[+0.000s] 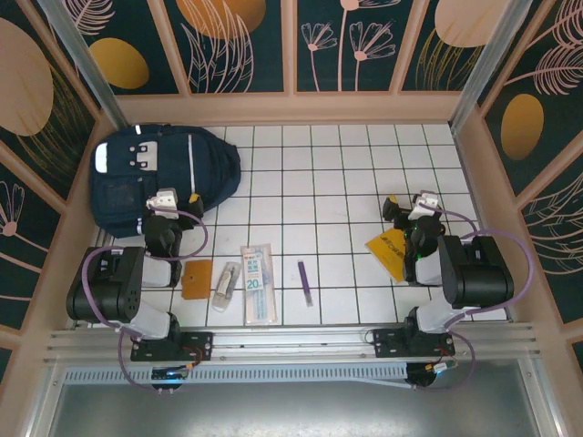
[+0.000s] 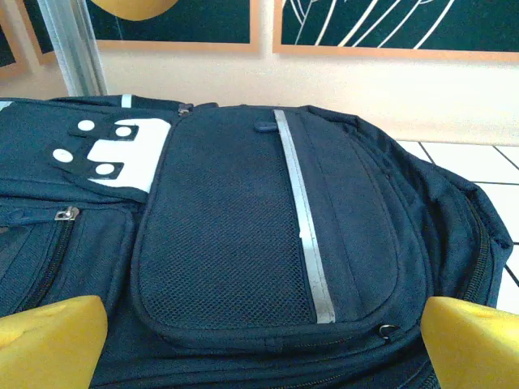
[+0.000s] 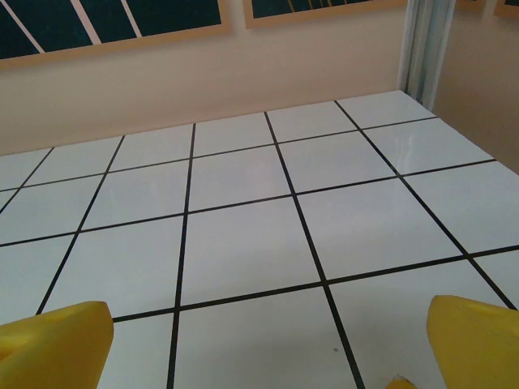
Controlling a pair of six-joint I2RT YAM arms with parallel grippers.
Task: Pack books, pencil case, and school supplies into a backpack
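Before left jaws, wide apart, backpack (image 2: 235, 243) lies shut, prob. needs unzipping first; right jaws, also apart, hover by yellow booklet (image 1: 386, 246).

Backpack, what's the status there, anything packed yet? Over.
Left hand open at backpack; right hand open over table. Yellow booklet, orange-brown book, purple pen, labelled pack, small packet all lying out. Nothing blocking the backpack.

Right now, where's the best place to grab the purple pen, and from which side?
Probably mid-length, from straight above: the purple pen lies flat on the tiled table, pointing near to far with bare tile either side, so pinch across its thin width.
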